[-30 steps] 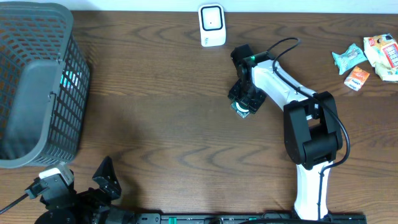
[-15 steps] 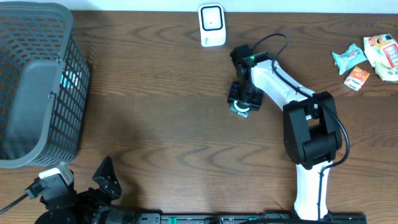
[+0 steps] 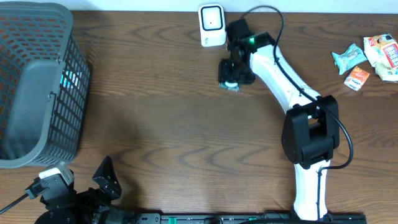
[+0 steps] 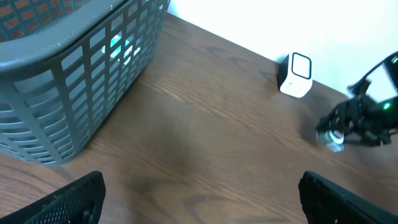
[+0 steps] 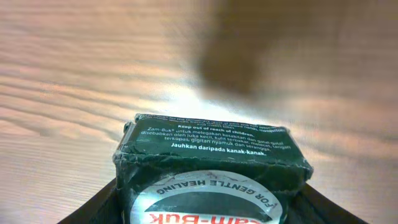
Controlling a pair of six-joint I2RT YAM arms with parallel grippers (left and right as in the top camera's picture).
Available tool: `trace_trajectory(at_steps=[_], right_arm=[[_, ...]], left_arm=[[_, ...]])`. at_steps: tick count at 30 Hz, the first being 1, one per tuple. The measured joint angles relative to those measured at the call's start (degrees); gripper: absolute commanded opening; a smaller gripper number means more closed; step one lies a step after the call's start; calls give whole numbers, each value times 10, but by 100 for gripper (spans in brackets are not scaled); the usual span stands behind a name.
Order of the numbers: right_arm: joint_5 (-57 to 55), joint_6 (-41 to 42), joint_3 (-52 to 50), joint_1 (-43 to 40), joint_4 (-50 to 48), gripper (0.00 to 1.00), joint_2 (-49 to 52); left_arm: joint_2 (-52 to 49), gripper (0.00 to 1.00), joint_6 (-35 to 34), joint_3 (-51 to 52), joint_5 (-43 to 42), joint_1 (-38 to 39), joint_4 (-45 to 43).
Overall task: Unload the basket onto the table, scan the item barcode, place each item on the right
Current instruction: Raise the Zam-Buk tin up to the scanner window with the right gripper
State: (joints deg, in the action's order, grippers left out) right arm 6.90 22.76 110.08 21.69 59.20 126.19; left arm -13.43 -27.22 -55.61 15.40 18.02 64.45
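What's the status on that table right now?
Right gripper clamped on dark green rectangular ointment box, close beside white plastic scanner. Left gripper open, empty. Nothing between box and scanner.

A grey mesh basket [image 3: 73,106] sits left on the wooden table [image 3: 161,124], small packets [image 3: 357,78] far right.

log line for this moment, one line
right gripper: shut on small dark green ointment box | location: near white barcode scanner | left gripper: open, empty

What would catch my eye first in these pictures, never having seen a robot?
The white right arm stretched across the dark table, its gripper holding a small dark green box close to the white scanner at the far edge. Then the big grey basket on the left.
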Motion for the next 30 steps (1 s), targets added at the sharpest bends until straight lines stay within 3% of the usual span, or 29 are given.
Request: trace_trajectory(at_steps=[6,19,30], right_arm=[[-4,-49,65,0,-49,57,0],[-73,-75,73,0,-344,57,4],[-101,-75,76,8,-561,54,84]], left_arm=[[0,98,0,0,0,0,0],[0,98,0,0,0,0,0],[0,97,0,0,0,0,0]])
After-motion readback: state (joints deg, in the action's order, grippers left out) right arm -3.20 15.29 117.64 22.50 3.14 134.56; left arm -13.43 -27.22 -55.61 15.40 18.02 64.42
